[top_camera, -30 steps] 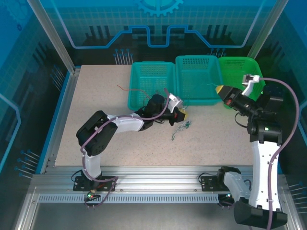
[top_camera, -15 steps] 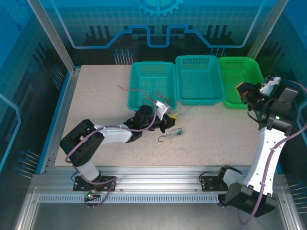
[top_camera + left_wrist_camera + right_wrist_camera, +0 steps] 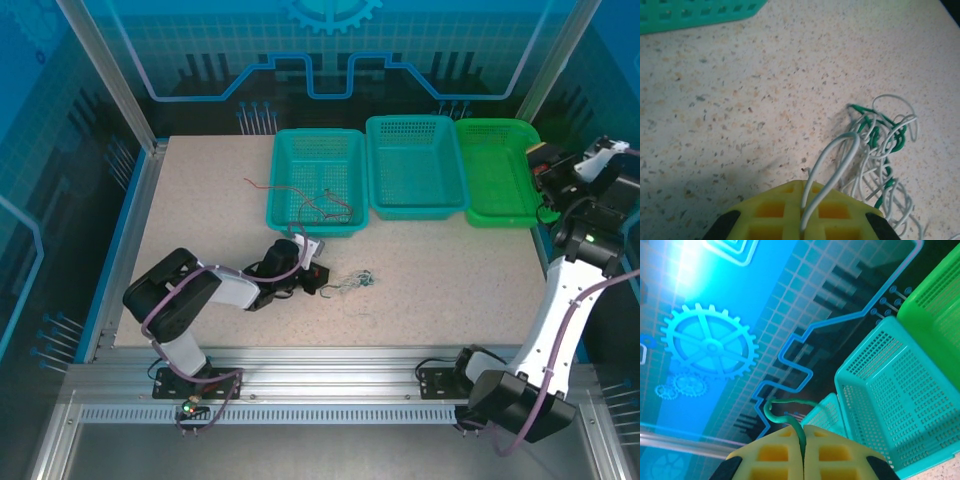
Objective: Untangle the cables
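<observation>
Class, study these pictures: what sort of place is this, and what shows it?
Most likely a robot test cell or demo booth: two robot arms bolted to an aluminium rail, a speckled table walled by blue gear-printed panels, and three plastic baskets lined up.

**Three colours, three spots**

On the table point(image 3: 200, 230), green and white cables point(image 3: 879, 142) sit in a loose tangle. One white loop point(image 3: 832, 160) arches out of it, pinched in the left gripper point(image 3: 802, 212). A lone green cable point(image 3: 785, 412) curls up from the closed right gripper point(image 3: 802, 452), off the table. A thin red cable point(image 3: 258, 184) lies just left of the leftmost teal basket point(image 3: 315, 228), with more red strands point(image 3: 335, 207) inside.
</observation>
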